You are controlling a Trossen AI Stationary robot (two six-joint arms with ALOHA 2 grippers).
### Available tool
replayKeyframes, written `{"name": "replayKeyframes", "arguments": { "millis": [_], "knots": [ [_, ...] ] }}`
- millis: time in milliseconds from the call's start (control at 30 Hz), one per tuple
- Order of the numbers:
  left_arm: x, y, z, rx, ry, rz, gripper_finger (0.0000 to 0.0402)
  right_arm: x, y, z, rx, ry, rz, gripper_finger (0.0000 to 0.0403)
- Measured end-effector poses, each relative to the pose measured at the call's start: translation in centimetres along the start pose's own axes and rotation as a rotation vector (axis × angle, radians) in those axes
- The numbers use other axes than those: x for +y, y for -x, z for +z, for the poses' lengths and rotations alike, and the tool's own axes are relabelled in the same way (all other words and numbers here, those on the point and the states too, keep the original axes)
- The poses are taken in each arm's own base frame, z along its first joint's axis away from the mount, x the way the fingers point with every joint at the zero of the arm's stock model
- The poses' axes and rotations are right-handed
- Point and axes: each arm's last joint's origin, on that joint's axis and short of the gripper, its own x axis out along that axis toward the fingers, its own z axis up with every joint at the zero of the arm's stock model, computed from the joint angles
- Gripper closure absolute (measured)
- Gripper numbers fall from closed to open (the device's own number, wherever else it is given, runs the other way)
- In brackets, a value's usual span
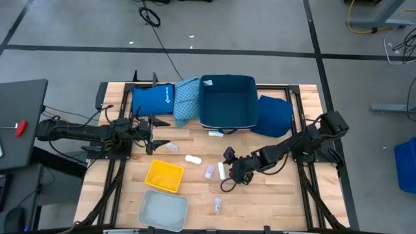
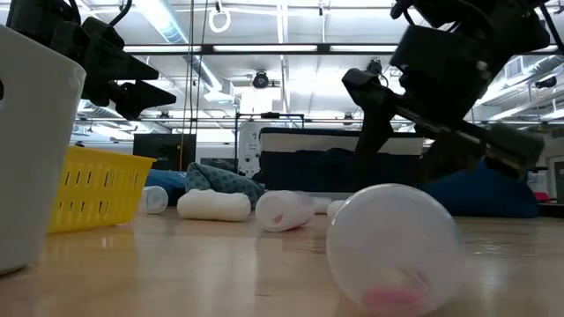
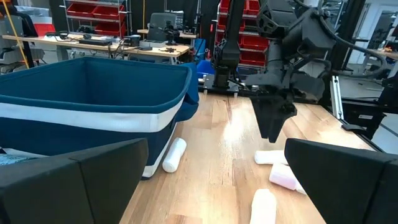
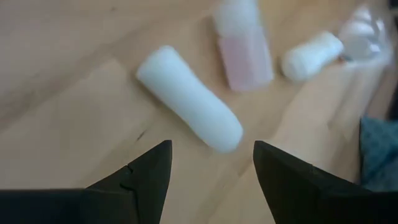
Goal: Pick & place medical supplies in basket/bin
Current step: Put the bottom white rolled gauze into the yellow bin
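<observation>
Medical supplies are seen loose on the table (image 1: 273,195), so the task is judged to be at its beginning. A white tube (image 4: 189,106) lies just in front of the right tool (image 4: 211,165), whose two fingers are spread apart and hold nothing; in the high view the same tube (image 1: 221,170) is just beside this tool (image 1: 232,170), on the side toward the left arm. A vial with pink content (image 4: 244,59) is found beyond the tube, and another white tube (image 4: 311,56) lies farther out on the same side. One more clear vial (image 1: 217,205) rests apart, toward the front edge of the table, and a white tube (image 1: 216,133) lies against the dark blue bin (image 1: 227,103).

Nothing can be seen inside the blue bin, the yellow basket (image 1: 163,176) or the pale tray (image 1: 162,209), so no item is judged as placed yet. The teal patterned cloth (image 1: 186,99) and the dark blue cloth (image 1: 273,116) are folded at either side of the bin, not in it.

The left tool (image 1: 159,133) is held over the table near a vial (image 1: 172,147), its fingers spread and empty. Almost all the work is therefore left: each tube, vial and cloth must be picked and brought to a container. The tube before the right tool seems to be the first candidate.
</observation>
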Motion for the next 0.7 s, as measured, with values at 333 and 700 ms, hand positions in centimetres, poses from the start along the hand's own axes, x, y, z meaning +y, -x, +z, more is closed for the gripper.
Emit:
{"name": "replayKeyframes", "arguments": {
  "millis": [333, 700],
  "knots": [
    [0.0, 0.0, 0.0, 0.000, 0.004, 0.000, 0.0018, -0.6, -1.5, 1.6, 0.007, 0.160, 0.010, 0.0167],
    [0.0, 0.0, 0.0, 0.002, 0.010, 0.000, 0.0018, 0.0, -3.2, 1.7, 0.064, 0.312, 0.088, 0.0168]
  ]
}}
